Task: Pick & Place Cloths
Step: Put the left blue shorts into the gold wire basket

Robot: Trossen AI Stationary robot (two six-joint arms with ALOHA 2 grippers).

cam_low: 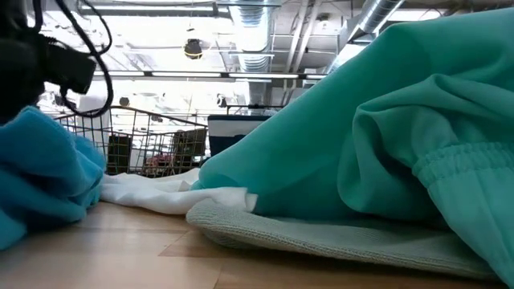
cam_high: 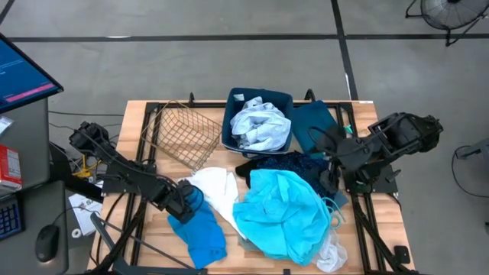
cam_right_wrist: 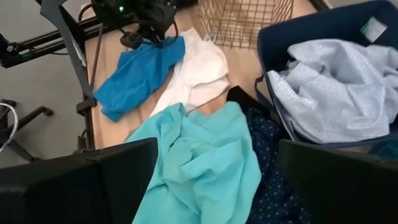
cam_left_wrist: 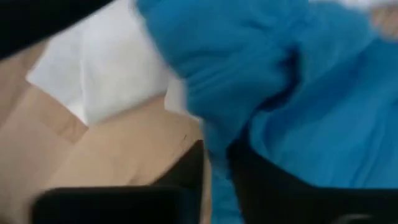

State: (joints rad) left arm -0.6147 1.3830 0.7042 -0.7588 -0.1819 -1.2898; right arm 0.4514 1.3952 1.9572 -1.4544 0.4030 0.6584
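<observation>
My left gripper (cam_high: 186, 203) is shut on a mid-blue cloth (cam_high: 200, 235) near the table's near-left part. Beside that lies a white cloth (cam_high: 218, 191), then a bright turquoise cloth (cam_high: 281, 215) heaped on a grey-green one (cam_low: 321, 237). A navy dotted cloth (cam_high: 284, 163) lies beyond the turquoise one. The pale white-blue cloth (cam_high: 261, 127) fills the dark blue bin (cam_high: 229, 114). My right gripper (cam_high: 335, 177) is open over the right side of the pile, with the turquoise cloth (cam_right_wrist: 199, 162) and the navy cloth (cam_right_wrist: 273, 180) ahead of its fingers. My left gripper pinches the mid-blue cloth between its two fingers (cam_left_wrist: 186, 171), at a bunched fold (cam_left_wrist: 219, 180) on the cloth's far end. It comes from the table's left, slanting down. The cloth's near part (cam_high: 206, 246) lies on the table, and the held end (cam_low: 36, 132) is humped up.
A brown wire basket (cam_high: 179, 134) stands upright at the far left beside the bin. A dark teal cloth (cam_high: 313, 126) lies right of the bin. Bare wood (cam_high: 137, 229) shows at the near-left, and a black frame rail (cam_high: 367, 221) runs along the right side.
</observation>
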